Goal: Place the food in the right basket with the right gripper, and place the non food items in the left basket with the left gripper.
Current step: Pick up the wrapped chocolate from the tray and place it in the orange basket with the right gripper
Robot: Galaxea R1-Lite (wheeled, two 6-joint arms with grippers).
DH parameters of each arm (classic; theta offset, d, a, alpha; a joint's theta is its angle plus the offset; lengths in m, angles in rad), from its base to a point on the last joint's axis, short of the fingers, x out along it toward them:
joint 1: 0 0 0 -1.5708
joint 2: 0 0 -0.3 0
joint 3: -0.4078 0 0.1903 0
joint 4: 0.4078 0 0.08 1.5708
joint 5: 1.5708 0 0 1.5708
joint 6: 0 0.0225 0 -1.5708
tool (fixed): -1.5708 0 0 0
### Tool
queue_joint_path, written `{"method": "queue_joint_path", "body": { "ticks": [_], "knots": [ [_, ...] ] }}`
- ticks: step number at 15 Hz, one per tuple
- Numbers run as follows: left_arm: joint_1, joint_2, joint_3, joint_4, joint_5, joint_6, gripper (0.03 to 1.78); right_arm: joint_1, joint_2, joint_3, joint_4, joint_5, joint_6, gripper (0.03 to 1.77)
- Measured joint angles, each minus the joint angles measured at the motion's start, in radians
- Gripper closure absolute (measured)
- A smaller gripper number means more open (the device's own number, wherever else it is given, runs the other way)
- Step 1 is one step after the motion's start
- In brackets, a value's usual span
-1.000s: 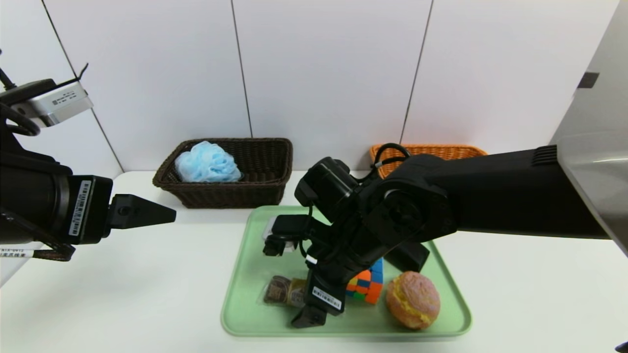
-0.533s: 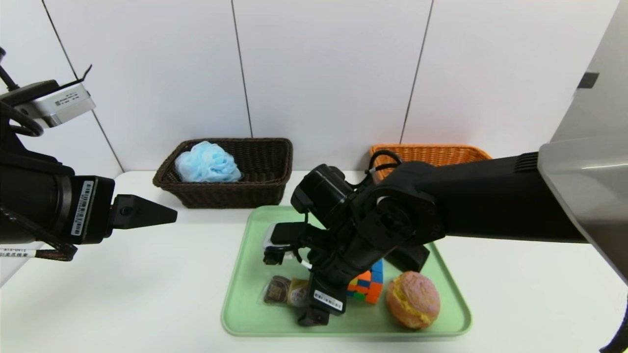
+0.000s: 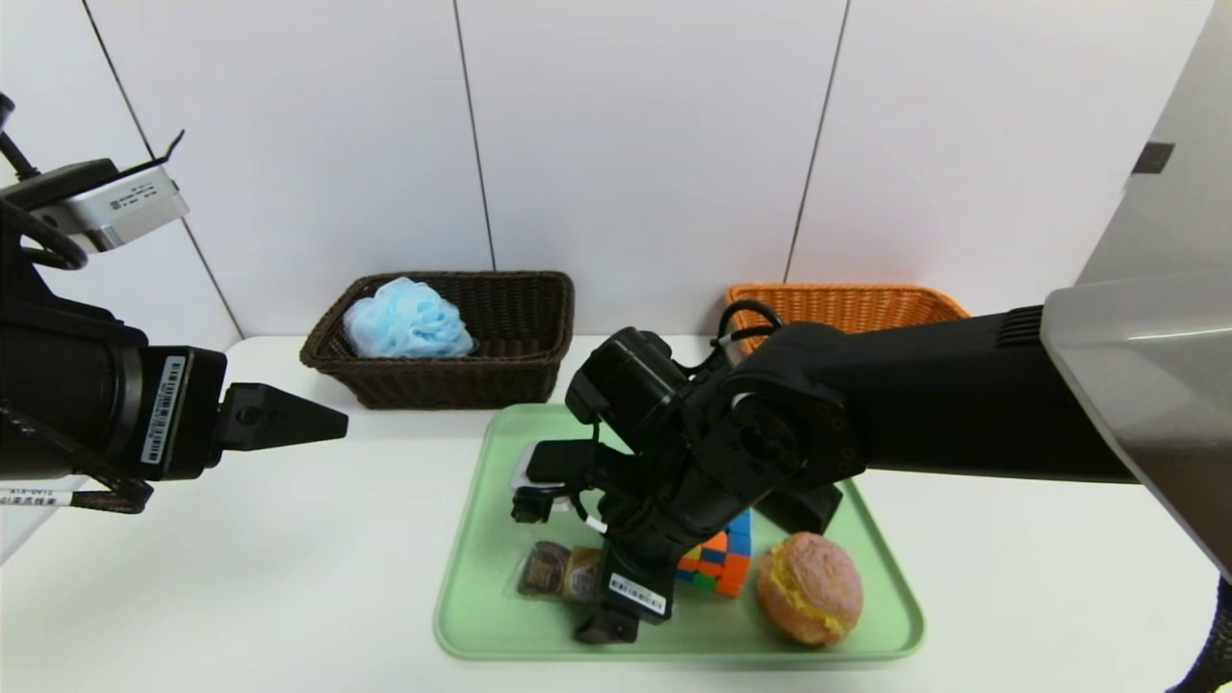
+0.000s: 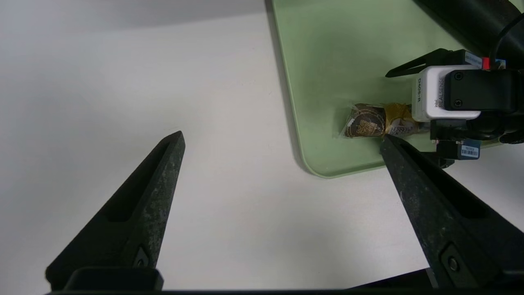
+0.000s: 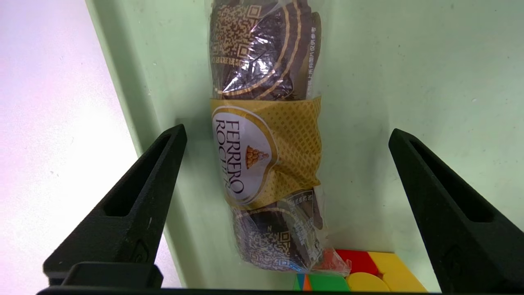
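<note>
Right wrist view shows the right pincer [image 5: 286, 135] angled steeply down, released, straddling the chocolate pack [image 5: 266, 155].

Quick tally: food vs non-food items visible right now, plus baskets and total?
Food: 2 (chocolate pack, bun)
Non-food: 3 (bath pouf, puzzle cube, black pouch)
Baskets: 2 (dark brown basket, orange basket)
Total: 7
</note>
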Motion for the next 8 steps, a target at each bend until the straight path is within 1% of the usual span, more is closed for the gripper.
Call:
{"method": "queue_joint_path", "body": {
  "ticks": [3,5,8],
  "knots": [
    [0.0,0.0,0.002,0.0,0.0,0.0,0.12,-0.007,0.004,-0.005,0.001,0.003,0.009,0.1],
    [0.0,0.0,0.003,0.0,0.0,0.0,0.12,-0.014,0.006,-0.014,0.005,0.01,0.033,0.1],
    [0.0,0.0,0.003,0.0,0.0,-0.002,0.12,-0.028,0.009,-0.027,0.006,0.015,0.039,0.1]
  ]
}}
